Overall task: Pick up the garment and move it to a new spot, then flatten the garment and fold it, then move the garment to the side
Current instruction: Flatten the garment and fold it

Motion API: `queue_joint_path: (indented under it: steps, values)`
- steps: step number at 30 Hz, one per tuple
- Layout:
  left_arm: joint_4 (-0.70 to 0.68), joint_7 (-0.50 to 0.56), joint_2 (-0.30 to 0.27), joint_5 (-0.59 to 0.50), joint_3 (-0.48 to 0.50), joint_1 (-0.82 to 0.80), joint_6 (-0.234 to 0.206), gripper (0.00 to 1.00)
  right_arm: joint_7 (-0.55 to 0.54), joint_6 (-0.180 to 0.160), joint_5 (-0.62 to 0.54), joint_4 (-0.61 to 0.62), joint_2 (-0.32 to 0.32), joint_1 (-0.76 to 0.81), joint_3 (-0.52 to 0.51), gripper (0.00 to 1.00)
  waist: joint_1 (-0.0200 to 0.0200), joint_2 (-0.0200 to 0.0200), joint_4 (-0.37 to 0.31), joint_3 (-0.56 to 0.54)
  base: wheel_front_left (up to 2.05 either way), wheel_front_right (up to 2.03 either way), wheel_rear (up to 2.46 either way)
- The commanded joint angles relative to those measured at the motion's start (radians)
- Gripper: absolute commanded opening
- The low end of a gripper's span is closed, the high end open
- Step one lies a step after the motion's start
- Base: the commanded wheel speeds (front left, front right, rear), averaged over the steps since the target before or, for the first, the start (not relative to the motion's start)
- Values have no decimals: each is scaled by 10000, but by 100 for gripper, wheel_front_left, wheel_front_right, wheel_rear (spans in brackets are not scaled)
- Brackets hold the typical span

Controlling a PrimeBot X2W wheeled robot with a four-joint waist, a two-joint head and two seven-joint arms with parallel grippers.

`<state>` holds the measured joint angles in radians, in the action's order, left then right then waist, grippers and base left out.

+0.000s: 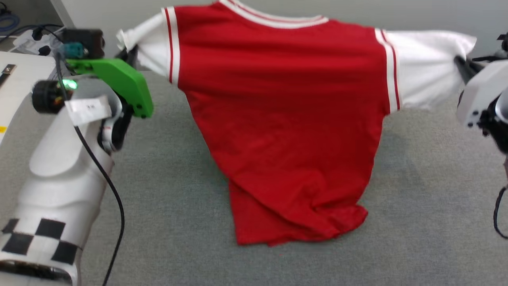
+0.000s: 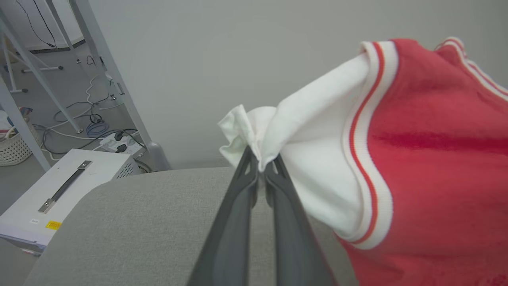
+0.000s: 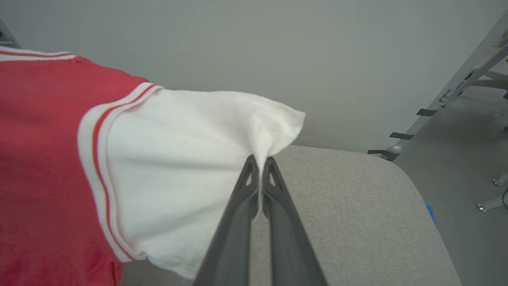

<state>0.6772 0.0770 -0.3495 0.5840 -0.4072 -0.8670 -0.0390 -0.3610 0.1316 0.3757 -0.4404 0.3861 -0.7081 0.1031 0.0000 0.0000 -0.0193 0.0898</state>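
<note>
The garment (image 1: 278, 119), a red jersey with white short sleeves and red-and-white striped trim, hangs stretched between my two grippers above the grey table. Its plain red side faces the head camera and its hem rests crumpled on the table. My left gripper (image 2: 260, 163) is shut on the end of one white sleeve (image 2: 301, 159), at the upper left of the head view (image 1: 129, 51). At the right, my right gripper (image 3: 260, 161) is shut on the tip of the other white sleeve (image 3: 190, 159); its dark fingers (image 1: 462, 65) meet the cloth. No number or lettering is visible.
The grey fabric-covered table (image 1: 178, 222) spreads under the garment, with a rounded far corner (image 3: 377, 190). Beyond its left edge stand a white box with a handle (image 2: 67, 186), cables on the floor and a metal frame leg (image 2: 115, 79). A pale wall rises behind.
</note>
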Motion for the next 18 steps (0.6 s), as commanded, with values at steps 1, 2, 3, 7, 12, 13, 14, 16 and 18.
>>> queue_joint_path:
  steps: [1, 2, 3, 7, 12, 13, 14, 16, 18]
  values:
    - [222, -161, -209, -177, 103, -626, 41, 0, 253, -9, -177, -230, 116, -655, 105, 0, 0, 0, -160, 408, 0, 0, 0]
    - [339, -263, -248, -209, 144, -964, 74, 0, 395, -9, -228, -379, 142, -1069, 197, 0, 0, 0, -199, 569, 0, 0, 0]
    - [511, -371, -296, -271, 169, -1381, 104, 0, 583, -9, -238, -596, 138, -1584, 254, 0, 0, 0, -237, 739, 0, 0, 0]
    - [1050, -790, -415, -356, 389, -2912, 135, 0, 1346, -9, -607, -1314, 257, -3491, 531, 0, 0, 0, -389, 1468, 0, 0, 0]
    - [1565, -1353, -463, -239, 756, -4458, 165, 0, 2329, -9, -1266, -2283, 298, -5586, 802, 0, 0, 0, -623, 2210, 0, 0, 0]
    - [1648, -1456, -489, -285, 771, -4804, 151, 0, 2538, -9, -1418, -2465, 324, -6031, 843, 0, 0, 0, -656, 2419, 0, 0, 0]
    - [1712, -1550, -485, -276, 817, -5058, 142, 0, 2690, -9, -1470, -2622, 296, -6353, 825, 0, 0, 0, -689, 2575, 0, 0, 0]
    - [1840, -1807, -487, -347, 828, -5558, 137, 0, 3038, -9, -1653, -2947, 233, -7013, 862, 0, 0, 0, -750, 2876, 0, 0, 0]
    - [1934, -1988, -362, -210, 939, -6016, 253, 0, 3268, -9, -1716, -3282, 138, -7650, 873, 0, 0, 0, -786, 3245, 0, 0, 0]
